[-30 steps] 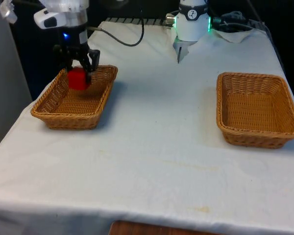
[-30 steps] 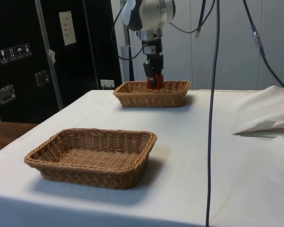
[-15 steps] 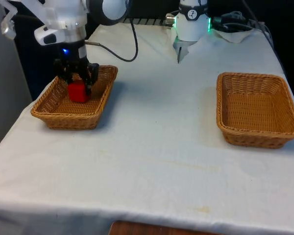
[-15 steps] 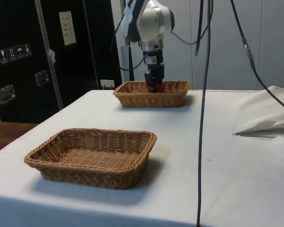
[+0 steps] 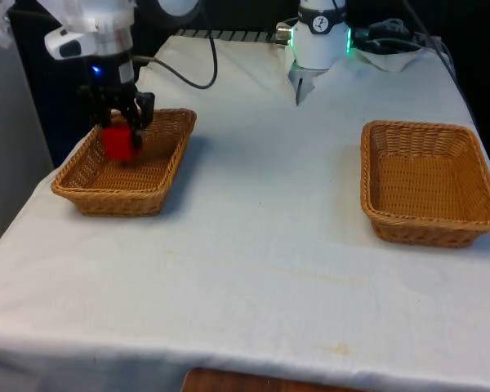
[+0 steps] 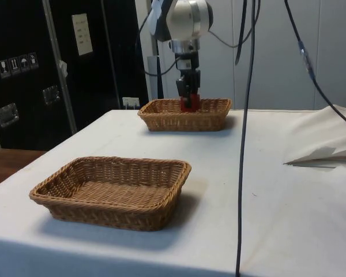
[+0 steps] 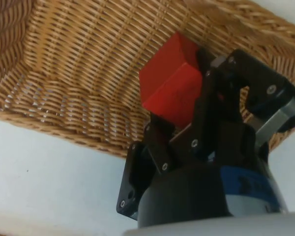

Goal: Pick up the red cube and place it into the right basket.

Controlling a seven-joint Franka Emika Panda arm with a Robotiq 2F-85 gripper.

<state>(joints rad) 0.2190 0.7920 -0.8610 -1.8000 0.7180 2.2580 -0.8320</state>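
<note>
The tool [image 5: 118,122] pinches the red cube [image 5: 118,144] between its two black fingers, one on each opposite face; in the wrist view the tool [image 7: 179,115] covers the near part of the cube [image 7: 169,88], so the contact faces cannot be made out. The cube hangs over the interior of the wicker basket [image 5: 159,178] at the front view's left, clear of the basket floor. In the side view the tool [image 6: 188,95] and cube [image 6: 190,103] stand above the far basket [image 6: 161,118], whose rim hides the basket floor, so the gap below the cube cannot be judged there. Compared with half a second ago, the cube sits higher and has shifted toward the outer wall of that basket; the arm has risen with it. The second basket [image 5: 376,175], at the front view's right, lies well apart from the first basket and holds nothing. Both baskets rest on the table [image 5: 261,245], covered by a white cloth with faint stains near its front edge. Black cables [image 6: 242,144] hang across the side view, with dark cabinets [image 6: 23,75] behind the table.
</note>
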